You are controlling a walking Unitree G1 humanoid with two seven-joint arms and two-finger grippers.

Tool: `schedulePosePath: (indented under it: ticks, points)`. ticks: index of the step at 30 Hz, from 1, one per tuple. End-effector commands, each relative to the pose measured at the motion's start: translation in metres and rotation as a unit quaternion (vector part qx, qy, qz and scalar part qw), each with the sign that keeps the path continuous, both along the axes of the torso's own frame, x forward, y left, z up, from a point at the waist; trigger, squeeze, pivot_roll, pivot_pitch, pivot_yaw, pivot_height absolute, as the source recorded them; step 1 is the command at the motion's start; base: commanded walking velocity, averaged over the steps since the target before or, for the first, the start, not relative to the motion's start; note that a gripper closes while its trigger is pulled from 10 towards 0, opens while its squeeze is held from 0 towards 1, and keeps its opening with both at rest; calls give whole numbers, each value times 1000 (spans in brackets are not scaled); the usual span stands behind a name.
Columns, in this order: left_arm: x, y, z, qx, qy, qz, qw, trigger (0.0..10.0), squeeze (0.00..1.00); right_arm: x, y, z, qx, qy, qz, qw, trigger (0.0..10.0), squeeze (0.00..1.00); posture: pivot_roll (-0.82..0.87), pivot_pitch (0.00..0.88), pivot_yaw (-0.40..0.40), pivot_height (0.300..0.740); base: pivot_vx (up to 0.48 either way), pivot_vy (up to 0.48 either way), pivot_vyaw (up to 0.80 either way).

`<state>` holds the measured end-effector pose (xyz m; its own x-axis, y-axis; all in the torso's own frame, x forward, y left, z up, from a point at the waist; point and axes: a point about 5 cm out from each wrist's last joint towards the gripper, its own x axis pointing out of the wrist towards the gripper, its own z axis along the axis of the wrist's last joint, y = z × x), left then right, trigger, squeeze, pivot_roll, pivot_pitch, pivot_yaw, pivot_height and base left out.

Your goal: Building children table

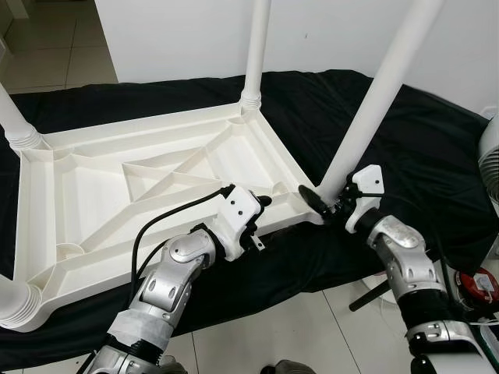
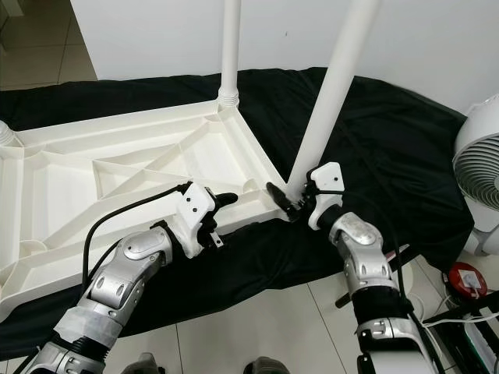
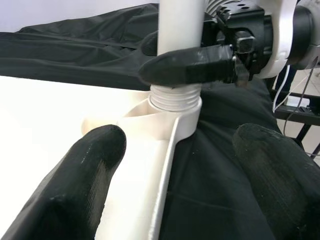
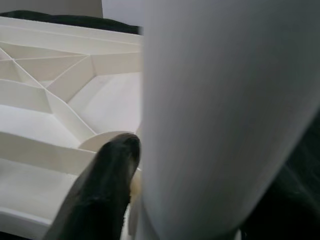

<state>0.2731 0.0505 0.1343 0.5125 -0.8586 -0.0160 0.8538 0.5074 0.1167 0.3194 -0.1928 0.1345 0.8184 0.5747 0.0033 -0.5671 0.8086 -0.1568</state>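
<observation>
An inverted white plastic table top [image 1: 156,179], its ribbed underside uppermost, is shown lying on a black cloth [image 1: 405,148] across the centre and left of the left eye view. A far leg [image 1: 256,54] is seen standing upright at top centre, and the ends of two further legs are visible at the left edge. The near leg [image 1: 382,93], a white tube with a threaded lower end, is seen rising toward the upper right from the corner socket [image 3: 172,117] just right of centre. The right gripper [image 1: 327,204] is closed around the base of this leg, one black finger being pressed across the tube just above the exposed threads in the left wrist view. The left gripper [image 1: 261,212] is held beside the table rim just left of that socket, its fingers [image 3: 80,185] spread with the rim edge between them and nothing clamped. The leg is judged to be light, rigid and smooth, and therefore liable to slip under a twisting grip; a low hold close to the threads is judged best. Because the threads are still exposed, cross-threading is considered possible unless the leg is kept upright. The top is judged stiff but light enough to slide on the cloth, so bracing at the rim is advised.
</observation>
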Motion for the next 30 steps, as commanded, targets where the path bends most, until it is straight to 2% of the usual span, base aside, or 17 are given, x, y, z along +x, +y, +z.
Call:
schedulePosePath:
  ticks: [1,13,14,15,16,17,19,20,21,22,24,26,27,29,30]
  points:
    - [3,-1,5,-3,-14,17,1000,10000,0,-2,3,-9,-6,28,27,999,0,0,31,0,-40,740,0,0,0]
    - [6,-5,10,-10,-18,14,1000,10000,0,-10,-1,-26,10,62,22,998,0,0,29,0,-29,740,0,0,0]
    - [7,-4,11,-10,-20,15,1000,10000,0,-11,2,-29,15,63,14,998,3373,0,29,0,-23,740,0,0,0]
    - [7,-4,11,-10,-20,15,1000,10000,0,-11,2,-29,15,63,14,998,3373,0,29,0,-23,740,0,0,0]
    - [9,-3,13,-10,-21,15,1000,10000,0,-11,6,-32,18,65,7,998,10000,0,29,0,-23,740,0,0,0]
    - [10,-2,14,-11,-22,17,1000,10000,0,-12,12,-33,26,65,0,998,10000,0,31,0,-18,740,0,0,0]
    - [10,-2,14,-11,-22,17,1000,10000,0,-12,12,-33,26,65,0,998,10000,0,31,0,-18,740,0,0,0]
    - [11,-1,14,-12,-20,18,1000,10000,0,-10,17,-35,31,66,-31,997,10000,0,32,0,-16,740,0,0,0]
    - [11,-1,14,-12,-20,18,1000,10000,0,-10,17,-35,31,66,-31,997,10000,0,32,0,-16,740,0,0,0]
    - [10,0,15,-14,-18,18,1000,10000,0,-7,23,-36,34,68,-69,995,10000,0,33,0,-13,740,0,0,0]
    - [10,0,15,-14,-18,18,1000,10000,0,-7,23,-36,34,68,-69,995,10000,0,33,0,-13,740,0,0,0]
    - [8,0,13,-15,-12,15,1000,10000,0,-4,39,-36,57,72,-154,984,10000,0,29,0,-10,740,0,0,0]
    - [8,0,13,-15,-12,15,1000,10000,0,-4,39,-36,57,72,-154,984,10000,0,29,0,-10,740,0,0,0]
    - [6,0,12,-16,-8,13,1000,10000,0,-5,55,-35,86,81,-208,971,10000,0,29,0,-13,740,0,0,0]
    - [6,0,12,-16,-8,13,1000,10000,0,-5,55,-35,86,81,-208,971,10000,0,29,0,-13,740,0,0,0]
